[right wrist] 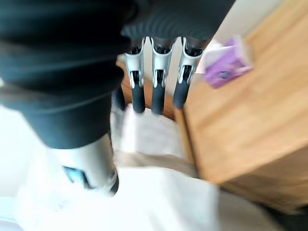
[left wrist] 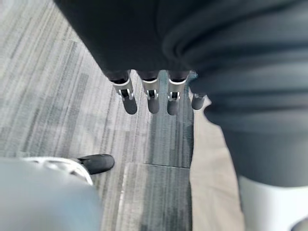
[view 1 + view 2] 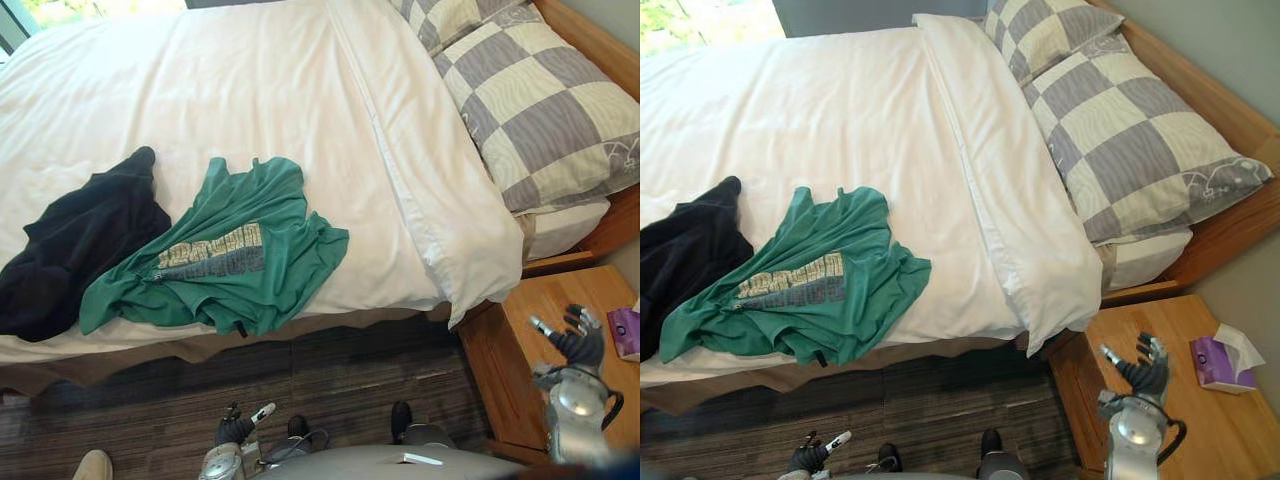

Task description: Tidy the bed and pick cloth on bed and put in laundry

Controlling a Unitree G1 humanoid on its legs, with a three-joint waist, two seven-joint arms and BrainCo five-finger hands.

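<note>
Green T-shirt with a faded printed panel (image 3: 225, 250) is lying crumpled on the white duvet (image 3: 260, 90), at the near edge of the bed on the robot's left side; its lower hem droops a little over the edge. Black crumpled garment (image 3: 75, 250) lies right beside it, further left, the two touching along one side. Neither is in a hand.

Rest of the duvet is fairly smooth, with a folded band running across it near the head end. Two grey-and-cream checked pillows (image 3: 545, 110) sit at the head end, robot's right, inside the wooden bed frame (image 3: 1235, 235). Duvet corner hangs off the near side, next to the light wooden bedside table (image 3: 515, 345).

Left hand (image 3: 236, 428) is low over the grey striped carpet (image 3: 350, 375), short of the bed and well apart from both garments. Wrist view: fingers (image 2: 153, 98) straight, pointing at the carpet, nothing in them, so released.

Right hand (image 3: 1143, 372) is up over the bedside table, near its front corner on the bed side. Fingers (image 1: 159, 89) stretched out loose, grasping nothing. Purple tissue box (image 3: 1218, 362) with a white tissue sticking out sits on the same table, further to the robot's right, apart from the hand
</note>
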